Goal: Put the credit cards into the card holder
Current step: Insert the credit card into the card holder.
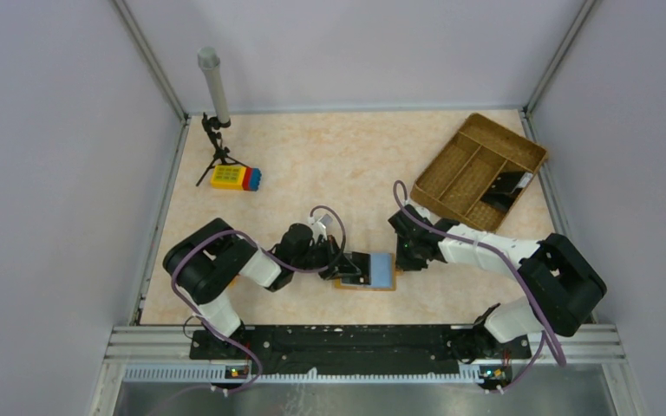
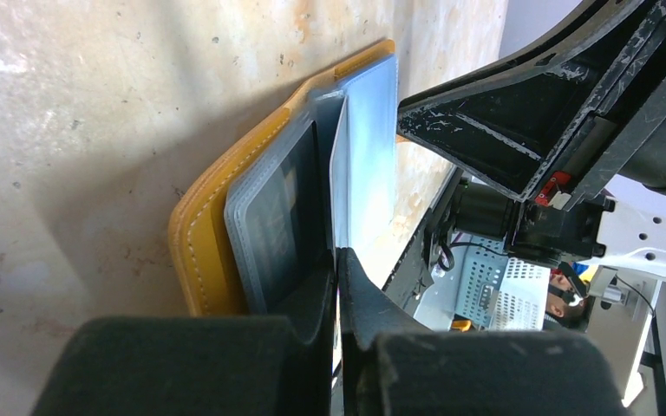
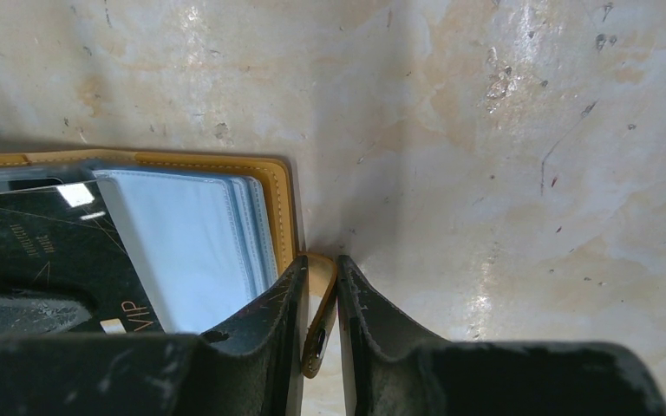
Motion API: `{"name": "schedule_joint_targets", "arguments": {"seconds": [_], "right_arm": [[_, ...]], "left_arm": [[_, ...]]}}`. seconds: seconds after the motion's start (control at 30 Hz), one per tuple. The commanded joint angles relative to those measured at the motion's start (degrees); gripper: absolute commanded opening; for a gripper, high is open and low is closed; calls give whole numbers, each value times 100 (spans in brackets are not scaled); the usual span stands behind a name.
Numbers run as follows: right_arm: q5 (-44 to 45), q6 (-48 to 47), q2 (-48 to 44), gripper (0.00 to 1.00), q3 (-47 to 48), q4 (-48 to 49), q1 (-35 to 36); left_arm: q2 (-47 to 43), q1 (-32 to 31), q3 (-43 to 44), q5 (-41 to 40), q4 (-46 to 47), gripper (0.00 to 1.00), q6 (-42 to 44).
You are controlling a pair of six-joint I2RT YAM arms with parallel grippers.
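Observation:
The orange-tan card holder (image 1: pixel 347 283) lies open near the table's front middle, and it also shows in the left wrist view (image 2: pixel 204 234) and the right wrist view (image 3: pixel 277 186). A light blue card (image 1: pixel 382 269) lies over its right half among clear sleeves (image 3: pixel 256 230). A black card marked VIP (image 3: pixel 43 251) sits in the left half. My left gripper (image 1: pixel 344 264) (image 2: pixel 338 260) is shut on the thin edge of the black card. My right gripper (image 1: pixel 405 258) (image 3: pixel 321 295) is part open around the holder's snap tab (image 3: pixel 319 303) at its right edge.
A brown woven tray (image 1: pixel 477 165) stands at the back right with dark cards (image 1: pixel 507 186) in one compartment. A yellow-red-blue toy block (image 1: pixel 235 178) and a small tripod with a grey pole (image 1: pixel 215 95) stand at the back left. Grey walls enclose the table.

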Motion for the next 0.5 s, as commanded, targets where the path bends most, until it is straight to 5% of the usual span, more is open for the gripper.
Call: {"name": "schedule_joint_targets", "arguments": {"seconds": [0.0,0.47], "right_arm": [[138,77,291,18,-184,-162,125],[153,144,156,18,-245,-91,143]], "left_arm": [[130,-64,-53,-159,260,0,-2],[194,-306,634,-206,-1049,4,312]]}}
